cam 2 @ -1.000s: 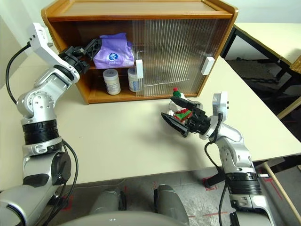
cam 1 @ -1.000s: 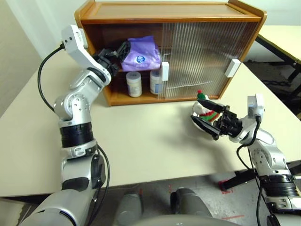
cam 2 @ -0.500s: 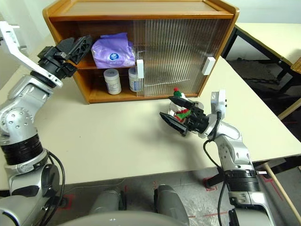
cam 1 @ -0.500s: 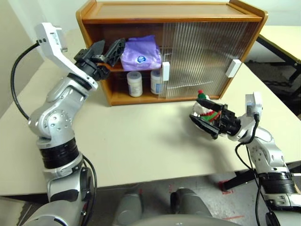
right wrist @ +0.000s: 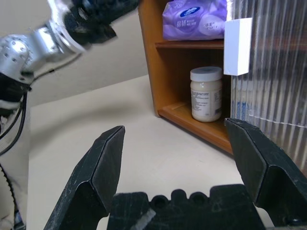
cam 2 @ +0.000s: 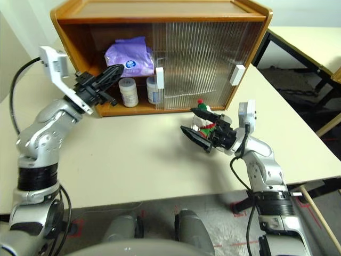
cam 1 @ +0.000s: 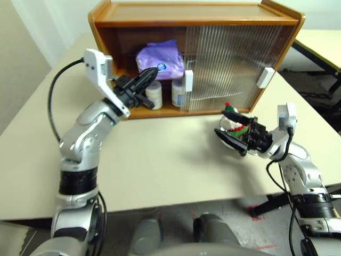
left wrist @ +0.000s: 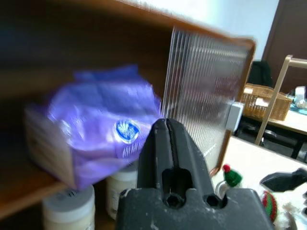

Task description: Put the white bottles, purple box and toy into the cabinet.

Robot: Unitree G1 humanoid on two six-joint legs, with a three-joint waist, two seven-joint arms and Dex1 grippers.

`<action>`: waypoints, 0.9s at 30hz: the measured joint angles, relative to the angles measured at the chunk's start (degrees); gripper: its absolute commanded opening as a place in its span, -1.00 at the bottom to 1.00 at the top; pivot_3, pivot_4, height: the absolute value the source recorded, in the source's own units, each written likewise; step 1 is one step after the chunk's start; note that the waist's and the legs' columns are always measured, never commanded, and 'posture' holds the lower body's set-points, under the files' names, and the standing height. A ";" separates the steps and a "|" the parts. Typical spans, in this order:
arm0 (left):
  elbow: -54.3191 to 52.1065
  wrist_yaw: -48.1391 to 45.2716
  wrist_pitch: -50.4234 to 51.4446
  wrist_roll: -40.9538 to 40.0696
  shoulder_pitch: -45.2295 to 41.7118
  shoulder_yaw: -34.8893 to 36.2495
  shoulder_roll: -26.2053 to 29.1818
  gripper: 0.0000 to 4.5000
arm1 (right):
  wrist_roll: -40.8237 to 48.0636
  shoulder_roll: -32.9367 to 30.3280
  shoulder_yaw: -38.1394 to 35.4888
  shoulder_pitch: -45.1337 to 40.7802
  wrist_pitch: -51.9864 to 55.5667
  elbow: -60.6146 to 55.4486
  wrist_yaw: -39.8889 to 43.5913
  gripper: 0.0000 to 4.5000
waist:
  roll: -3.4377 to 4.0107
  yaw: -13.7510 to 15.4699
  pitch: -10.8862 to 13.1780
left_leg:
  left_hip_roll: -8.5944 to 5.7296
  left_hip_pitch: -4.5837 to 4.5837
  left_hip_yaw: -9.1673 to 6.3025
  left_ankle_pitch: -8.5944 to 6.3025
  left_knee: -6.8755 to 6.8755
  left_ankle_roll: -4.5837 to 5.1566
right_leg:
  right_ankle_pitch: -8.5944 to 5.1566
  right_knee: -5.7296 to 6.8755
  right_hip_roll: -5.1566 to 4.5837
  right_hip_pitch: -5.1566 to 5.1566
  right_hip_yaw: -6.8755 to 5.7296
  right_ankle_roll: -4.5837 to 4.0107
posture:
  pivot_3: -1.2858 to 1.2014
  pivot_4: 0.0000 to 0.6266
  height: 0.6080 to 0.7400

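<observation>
While the cabinet (cam 1: 194, 21) stands at the far edge of the worktop (cam 1: 160, 160) with its left half uncovered, the purple box (cam 1: 158, 60) lies on the cabinet's shelf and two white bottles (cam 1: 154, 95) stand side by side on the cabinet floor beneath it. Left gripper (cam 1: 151, 73): fingers clenched together, empty, poised just outside the opening, tips before the purple box. Right gripper (cam 1: 233, 130): fingers spread wide, hovering over the worktop near its right edge. Toy (cam 1: 233, 120): on the worktop in front of the closed ribbed door, just behind the right gripper.
</observation>
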 measured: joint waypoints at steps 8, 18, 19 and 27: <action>9.17 0.75 -2.57 4.20 -4.17 -2.26 -4.20 -0.99 | -0.05 0.16 0.03 0.70 0.00 -0.84 -0.97 1.00 | 0.03 -0.14 0.02 | 0.01 -0.05 -0.01 0.11 -0.03 0.19 | -0.01 -0.06 0.00 -0.02 0.01 0.02 | 0.11 -1.00 1.00; 21.62 3.17 -9.04 9.94 -9.86 -0.87 -4.49 -0.99 | -0.08 0.35 0.02 0.95 -0.03 -1.04 -1.23 1.00 | 0.03 -0.15 0.03 | 0.01 -0.05 -0.01 0.11 -0.04 0.19 | 0.00 -0.08 0.00 -0.02 0.00 0.03 | 0.10 -1.00 1.00; 23.22 3.18 -9.87 10.63 -10.49 -0.74 -4.47 -0.99 | -0.09 0.38 0.02 0.94 -0.03 -1.06 -1.41 1.00 | 0.03 -0.14 0.03 | 0.01 -0.06 -0.01 0.11 -0.04 0.19 | 0.00 -0.08 0.00 -0.03 -0.01 0.03 | 0.10 -1.00 1.00; 37.66 2.20 -18.52 14.23 -18.05 -0.03 -5.48 -0.99 | -0.14 0.69 0.14 0.54 -0.02 -1.38 -1.97 1.00 | 0.02 -0.12 0.03 | -0.01 -0.09 -0.01 0.10 -0.04 0.19 | 0.02 -0.15 -0.01 -0.03 -0.02 0.05 | 0.10 -1.00 1.00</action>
